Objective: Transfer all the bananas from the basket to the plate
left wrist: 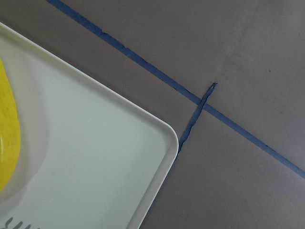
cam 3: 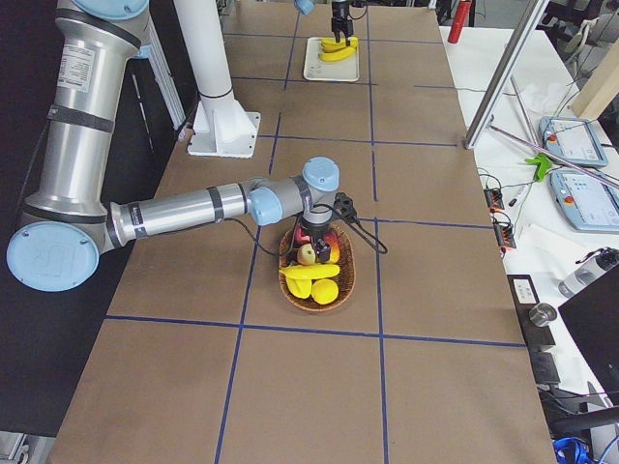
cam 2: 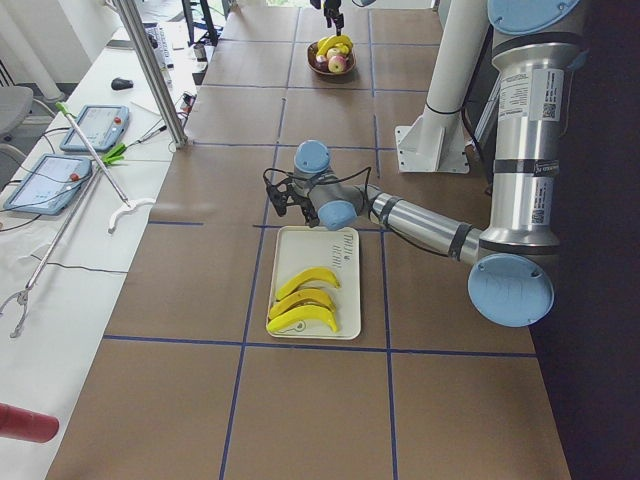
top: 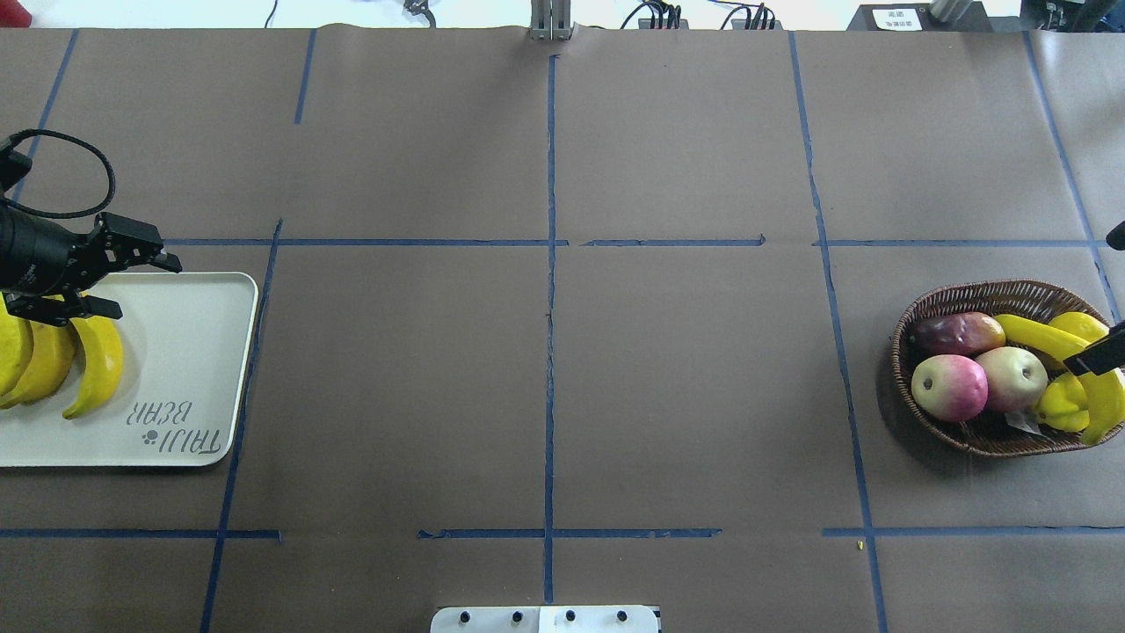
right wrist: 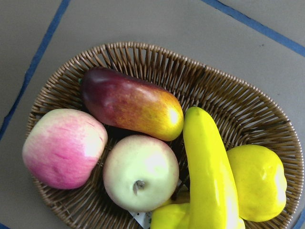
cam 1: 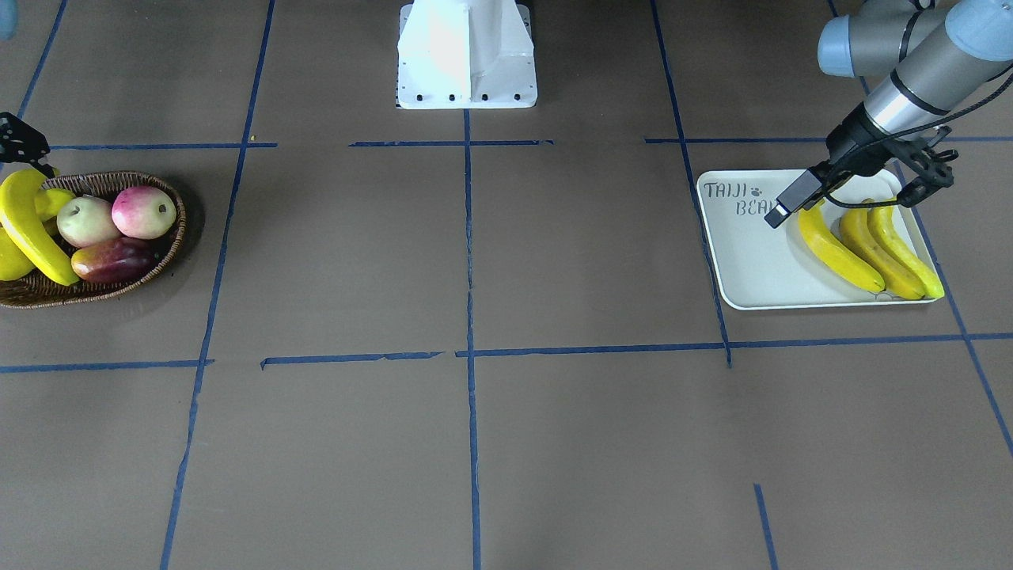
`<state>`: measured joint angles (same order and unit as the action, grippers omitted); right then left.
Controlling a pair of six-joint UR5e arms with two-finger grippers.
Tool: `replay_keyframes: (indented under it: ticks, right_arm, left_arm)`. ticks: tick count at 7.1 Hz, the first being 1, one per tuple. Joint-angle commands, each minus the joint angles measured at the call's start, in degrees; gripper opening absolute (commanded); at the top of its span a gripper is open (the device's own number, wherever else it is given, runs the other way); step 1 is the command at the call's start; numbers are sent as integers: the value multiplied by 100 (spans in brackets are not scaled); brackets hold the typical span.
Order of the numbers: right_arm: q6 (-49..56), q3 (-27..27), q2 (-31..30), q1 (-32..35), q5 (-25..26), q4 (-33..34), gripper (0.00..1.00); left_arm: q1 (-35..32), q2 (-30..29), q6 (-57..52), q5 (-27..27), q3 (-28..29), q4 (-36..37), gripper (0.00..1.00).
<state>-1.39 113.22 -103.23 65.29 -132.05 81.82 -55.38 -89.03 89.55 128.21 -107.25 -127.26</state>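
Currently three bananas [cam 1: 840,250] lie side by side on the plate [top: 193,352]. Above one plate edge hangs the left gripper [top: 148,287], jaws spread, empty. Well apart from the plate, a fourth banana [right wrist: 207,167] rests in the basket [right wrist: 143,59] beneath the right gripper [cam 3: 317,235], whose jaws are open and empty.

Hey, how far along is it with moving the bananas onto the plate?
Done: three bananas lie on the plate, left gripper over it, jaws open. In hand: right gripper hangs over the basket, open and empty. Left: one banana in the basket, beside the other fruit.
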Motion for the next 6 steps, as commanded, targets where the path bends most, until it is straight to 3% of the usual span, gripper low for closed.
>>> replay_keyframes:
  ticks: [1,3,6]
  right_arm:
    - [201,-133,-232,125,-233,-52,99]
    - [-384,-194,-320,125,-260,-366,98]
    - [-2071,-1123,-637,125,-260,-3058,98]
  left_arm:
    - [1,0,-8,2,-24,0,100]
    - [9,9,1,11,-50,0,100]
    - [10,9,19,2,-50,-9,100]
